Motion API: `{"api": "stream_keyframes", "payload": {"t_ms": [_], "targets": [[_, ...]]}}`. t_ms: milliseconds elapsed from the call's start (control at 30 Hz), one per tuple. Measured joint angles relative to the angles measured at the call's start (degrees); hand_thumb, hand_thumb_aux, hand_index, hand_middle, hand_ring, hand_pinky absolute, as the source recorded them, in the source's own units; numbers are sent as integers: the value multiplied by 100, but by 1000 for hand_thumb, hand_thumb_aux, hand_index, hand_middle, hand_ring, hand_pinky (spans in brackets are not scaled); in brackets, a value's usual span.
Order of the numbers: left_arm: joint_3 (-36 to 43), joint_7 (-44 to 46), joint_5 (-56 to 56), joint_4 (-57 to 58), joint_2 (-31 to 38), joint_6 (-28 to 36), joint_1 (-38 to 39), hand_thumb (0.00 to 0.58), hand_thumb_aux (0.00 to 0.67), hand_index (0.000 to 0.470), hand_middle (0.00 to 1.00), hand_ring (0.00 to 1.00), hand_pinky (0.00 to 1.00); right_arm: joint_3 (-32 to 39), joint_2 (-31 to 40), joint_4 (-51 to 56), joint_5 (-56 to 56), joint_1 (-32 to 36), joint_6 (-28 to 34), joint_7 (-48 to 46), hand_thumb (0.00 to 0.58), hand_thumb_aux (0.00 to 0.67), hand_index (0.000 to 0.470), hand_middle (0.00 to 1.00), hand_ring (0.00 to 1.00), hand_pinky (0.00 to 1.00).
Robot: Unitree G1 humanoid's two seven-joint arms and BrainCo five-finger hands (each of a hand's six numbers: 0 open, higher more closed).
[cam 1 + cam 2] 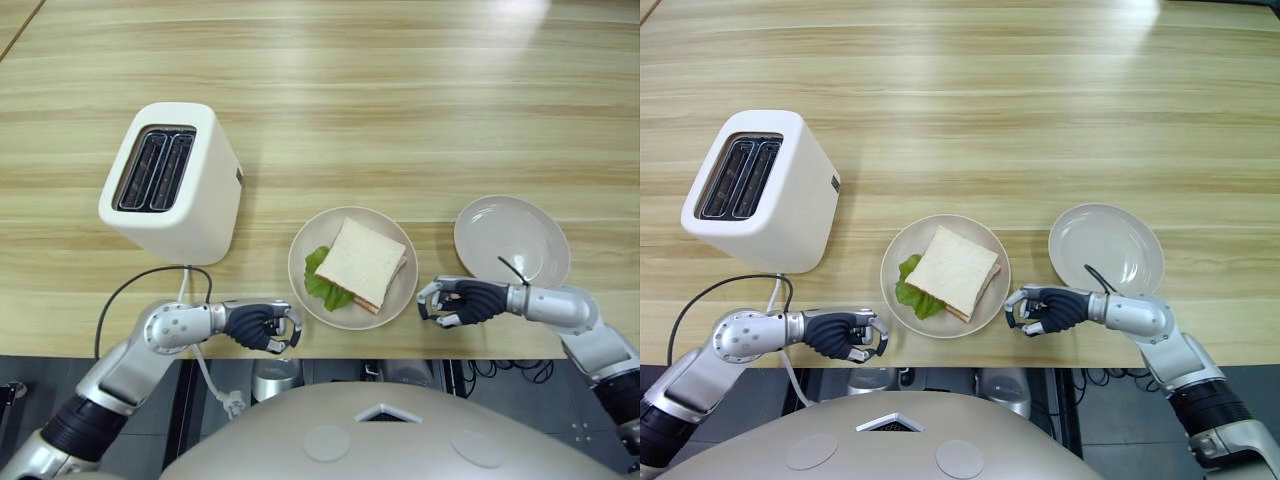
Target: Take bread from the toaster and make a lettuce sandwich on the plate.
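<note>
Left eye view, lower centre: the sandwich (362, 262) (soft, light, I judge) needs a gentle hold at its crusts; left hand (262, 326) and right hand (462, 301) are curled, empty.

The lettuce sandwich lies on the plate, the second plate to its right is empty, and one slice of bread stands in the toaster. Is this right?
Not quite: the toaster holds no bread; both slots are empty in the left eye view. The rest holds: the lettuce sandwich lies on the plate, and the second plate is empty.
</note>
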State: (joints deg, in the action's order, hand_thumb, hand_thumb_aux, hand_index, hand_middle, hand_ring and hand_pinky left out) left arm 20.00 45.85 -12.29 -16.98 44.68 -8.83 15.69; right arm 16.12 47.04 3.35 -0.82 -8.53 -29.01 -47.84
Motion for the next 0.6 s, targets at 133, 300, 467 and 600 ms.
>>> {"api": "stream_keyframes", "payload": {"t_ms": [133,300,467,600], "targets": [[240,-611,-658,702,-640,-296,-746,580,670,460,1000,1000,1000,142,-411,180,-570,395,-112,211,580,670,460,1000,1000,1000],[461,-810,-1205,1196,-663,-468,-899,580,670,460,1000,1000,1000,391,-449,721,-1298,893,-231,293,580,670,460,1000,1000,1000],[488,-854,-1195,1361,-785,-599,-1023,580,670,460,1000,1000,1000,559,-647,880,-1490,1048,-360,340,580,670,460,1000,1000,1000],[448,-1384,-1289,2174,-1378,-638,-1830,580,670,460,1000,1000,1000,584,-1030,1382,-1789,1615,-536,750,580,670,460,1000,1000,1000]]}}
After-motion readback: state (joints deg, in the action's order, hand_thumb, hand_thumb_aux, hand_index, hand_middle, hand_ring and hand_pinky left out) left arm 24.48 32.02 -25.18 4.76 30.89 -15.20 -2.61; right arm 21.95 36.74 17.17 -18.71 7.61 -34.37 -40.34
